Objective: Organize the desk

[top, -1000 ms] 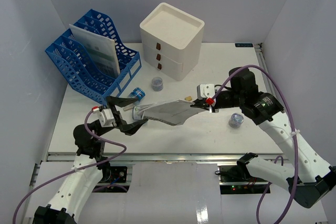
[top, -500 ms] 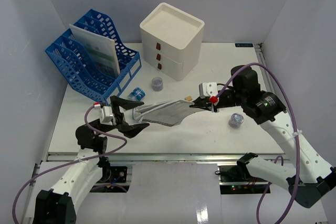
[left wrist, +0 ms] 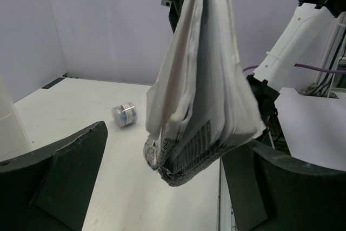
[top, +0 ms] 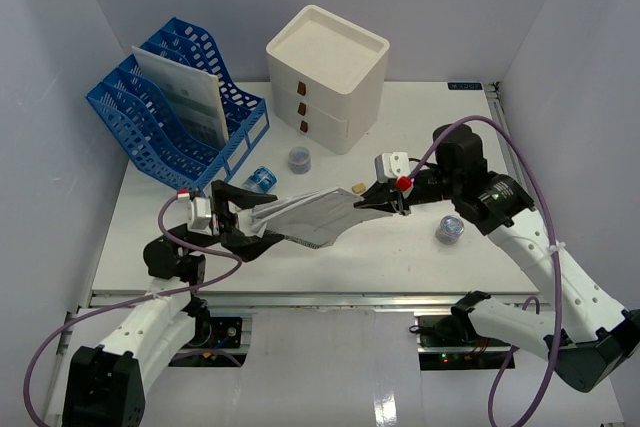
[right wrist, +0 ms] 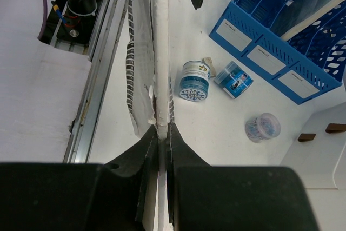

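A floppy grey-and-white magazine [top: 310, 214] hangs lengthwise over the white desk [top: 420, 252]. My right gripper [top: 385, 199] is shut on its right end; in the right wrist view the fingers [right wrist: 146, 144] pinch the paper edge of the magazine [right wrist: 160, 52]. My left gripper [top: 245, 219] stands open at the other end. In the left wrist view the drooping magazine [left wrist: 200, 106] sits between the wide-apart fingers [left wrist: 54, 177] of the left gripper [left wrist: 170, 185], and I see no contact.
A blue file rack [top: 170, 117] holding a white booklet stands back left. A white three-drawer box [top: 328, 77] sits at the back centre. Small items lie on the desk: a clear jar [top: 299, 158], a blue tin [top: 262, 179], another jar [top: 449, 230], a tan bit [top: 357, 187].
My left gripper has moved slightly right, so its open jaws now flank the magazine's left end. My right gripper has shifted the magazine slightly left.
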